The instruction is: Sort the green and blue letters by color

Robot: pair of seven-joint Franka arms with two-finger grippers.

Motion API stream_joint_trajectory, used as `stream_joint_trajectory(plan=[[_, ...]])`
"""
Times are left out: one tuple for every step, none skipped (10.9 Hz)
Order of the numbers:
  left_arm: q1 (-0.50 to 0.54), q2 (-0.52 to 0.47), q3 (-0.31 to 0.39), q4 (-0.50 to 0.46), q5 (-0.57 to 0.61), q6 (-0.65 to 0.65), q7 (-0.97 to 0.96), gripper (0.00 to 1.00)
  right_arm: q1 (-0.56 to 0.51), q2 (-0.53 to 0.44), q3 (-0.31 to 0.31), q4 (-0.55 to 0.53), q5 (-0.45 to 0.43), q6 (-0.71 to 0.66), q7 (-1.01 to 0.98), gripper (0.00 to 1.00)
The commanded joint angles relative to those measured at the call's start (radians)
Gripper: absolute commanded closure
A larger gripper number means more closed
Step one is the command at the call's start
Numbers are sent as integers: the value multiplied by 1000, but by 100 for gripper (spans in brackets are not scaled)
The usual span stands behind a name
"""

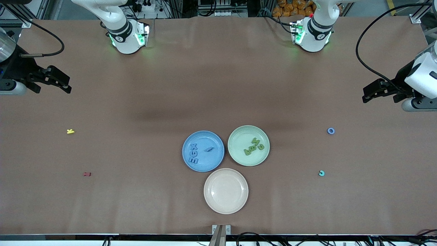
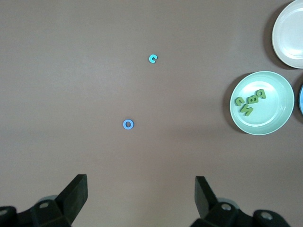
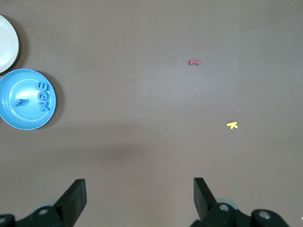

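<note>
Blue letters X, G, E (image 1: 194, 153) (image 3: 42, 96) lie in the blue plate (image 1: 213, 160) (image 3: 23, 118), with one more blue piece (image 1: 208, 149) beside them. Several olive green letters (image 1: 254, 146) (image 2: 250, 100) lie in the green plate (image 1: 239, 136) (image 2: 270, 113). A loose blue O (image 1: 330, 131) (image 2: 128, 124) rests on the table toward the left arm's end. My left gripper (image 1: 364, 95) (image 2: 141, 179) hangs open and empty above that end. My right gripper (image 1: 69, 86) (image 3: 139, 180) hangs open and empty above the right arm's end.
A cream plate (image 1: 226, 205) (image 2: 291, 33) (image 3: 5, 42) with nothing in it sits nearer the front camera than the two coloured plates. A teal C (image 1: 321, 173) (image 2: 152, 58) lies nearer the camera than the O. A yellow letter (image 1: 70, 131) (image 3: 232, 125) and a red letter (image 1: 87, 174) (image 3: 194, 62) lie toward the right arm's end.
</note>
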Motion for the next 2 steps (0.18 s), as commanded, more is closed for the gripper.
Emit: stream_joint_trajectory(plan=[[2, -13, -6, -8, -20, -6, -13, 0, -7, 7, 3, 24, 18, -13, -14, 0], [5, -14, -6, -8, -20, -7, -11, 0, -7, 7, 3, 24, 18, -13, -14, 0]])
